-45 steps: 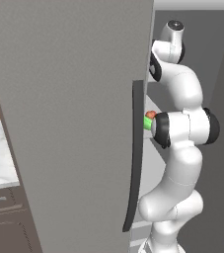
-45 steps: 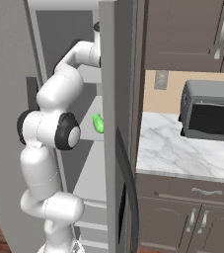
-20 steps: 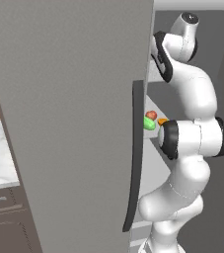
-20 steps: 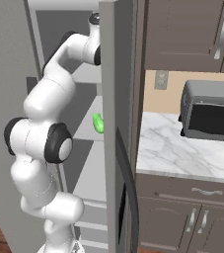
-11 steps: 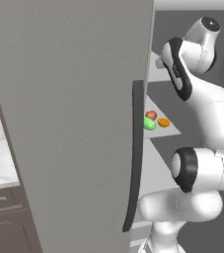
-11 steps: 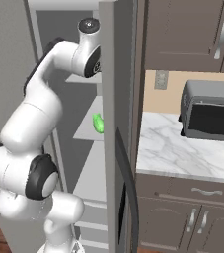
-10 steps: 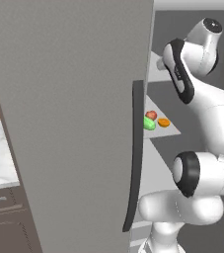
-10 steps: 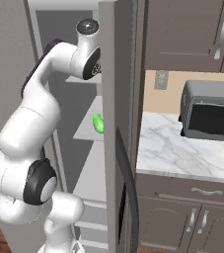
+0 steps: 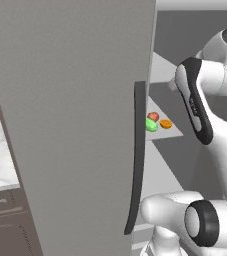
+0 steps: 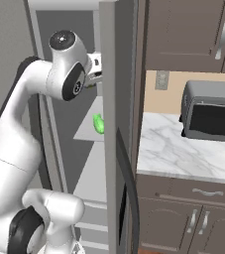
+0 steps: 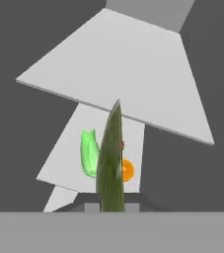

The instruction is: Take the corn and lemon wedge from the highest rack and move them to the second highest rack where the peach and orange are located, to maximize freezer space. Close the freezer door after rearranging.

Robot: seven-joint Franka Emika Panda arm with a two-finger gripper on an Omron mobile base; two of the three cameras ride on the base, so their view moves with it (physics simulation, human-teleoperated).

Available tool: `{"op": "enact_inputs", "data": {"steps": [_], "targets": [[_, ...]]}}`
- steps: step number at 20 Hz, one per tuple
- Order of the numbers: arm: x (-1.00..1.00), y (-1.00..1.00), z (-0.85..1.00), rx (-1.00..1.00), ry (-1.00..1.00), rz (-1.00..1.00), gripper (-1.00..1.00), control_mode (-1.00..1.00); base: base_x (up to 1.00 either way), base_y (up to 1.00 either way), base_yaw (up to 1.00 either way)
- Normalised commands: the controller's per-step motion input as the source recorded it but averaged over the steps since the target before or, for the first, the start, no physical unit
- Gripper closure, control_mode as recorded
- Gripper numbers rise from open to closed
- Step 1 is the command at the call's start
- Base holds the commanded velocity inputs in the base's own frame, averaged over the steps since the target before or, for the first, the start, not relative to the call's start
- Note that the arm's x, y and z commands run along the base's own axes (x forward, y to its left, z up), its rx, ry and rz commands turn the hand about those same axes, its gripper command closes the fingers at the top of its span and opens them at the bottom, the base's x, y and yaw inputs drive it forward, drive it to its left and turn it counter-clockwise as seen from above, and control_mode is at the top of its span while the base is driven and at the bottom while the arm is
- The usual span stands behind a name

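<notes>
Lemon wedge (image 11: 110, 163) is riding in the closed end effector (image 11: 112, 206) — ideally lowering it beside the orange (image 11: 127, 170), clear of the rack (image 11: 64, 163) edge.

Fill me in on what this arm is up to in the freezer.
The arm is reaching into the open freezer, with its gripper shut on a dark green wedge, probably the lemon wedge, lifted clear above the top rack. On the second rack below sit the green corn, the peach and the orange. The wedge has yet to go down there, and the door is open.
</notes>
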Motion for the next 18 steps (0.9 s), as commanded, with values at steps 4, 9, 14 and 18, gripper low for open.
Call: {"op": "enact_inputs", "data": {"steps": [4, 9, 14, 18], "targets": [[-0.99, 0.28, -0.63, -0.03, 0.0, 0.11, 1.0, -1.0, 0.0, 0.0, 0.0], [-0.87, 0.18, -0.69, 0.0, 0.01, 0.11, 1.0, -1.0, 0.0, 0.0, 0.0], [-0.26, 0.08, -0.55, 0.0, 0.06, 0.04, 1.0, -1.0, 0.0, 0.0, 0.0], [0.47, 0.0, -0.27, 0.0, 0.05, 0.0, 1.0, -1.0, 0.0, 0.0, 0.0]]}}
